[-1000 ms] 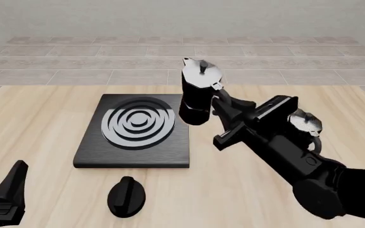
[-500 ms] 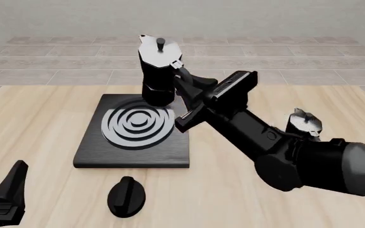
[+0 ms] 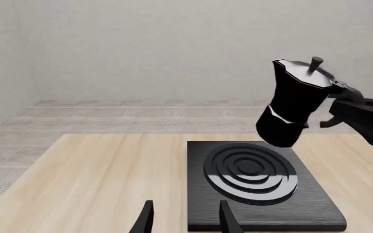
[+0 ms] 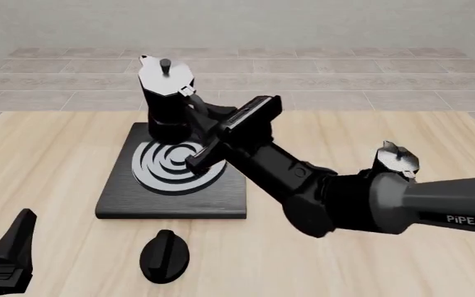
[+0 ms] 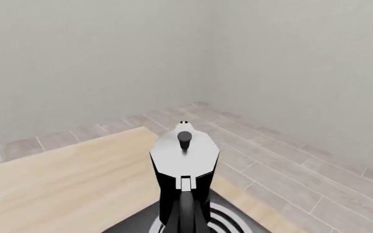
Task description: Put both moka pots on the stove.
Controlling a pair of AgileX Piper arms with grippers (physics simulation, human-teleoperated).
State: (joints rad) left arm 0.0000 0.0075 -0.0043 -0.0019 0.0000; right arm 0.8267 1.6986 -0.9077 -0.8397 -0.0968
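Observation:
One moka pot [image 4: 163,105], black with a silvery lid, hangs slightly tilted in the air over the far part of the stove [image 4: 221,198]. My right gripper [image 4: 195,105] is shut on its side handle. The left wrist view shows this moka pot [image 3: 293,104] clear of the stove [image 3: 316,208] and its ring burner. From the right wrist, the moka pot [image 5: 184,170] is seen from behind, along its handle. The other moka pot [image 4: 396,162] stands on the table at the right, partly hidden by my right arm. My left gripper [image 4: 10,257] is open at the near left, its fingers [image 3: 144,218] apart and holding nothing.
A separate black oval knob [image 4: 164,255] lies on the wooden table [image 4: 47,161] in front of the stove. My right arm stretches across the table's middle from the right. Beyond the table's far edge is tiled floor.
My right arm has carried the moka pot leftward, from beside the stove's right edge to above its far left part. The left arm and the other pot have not moved.

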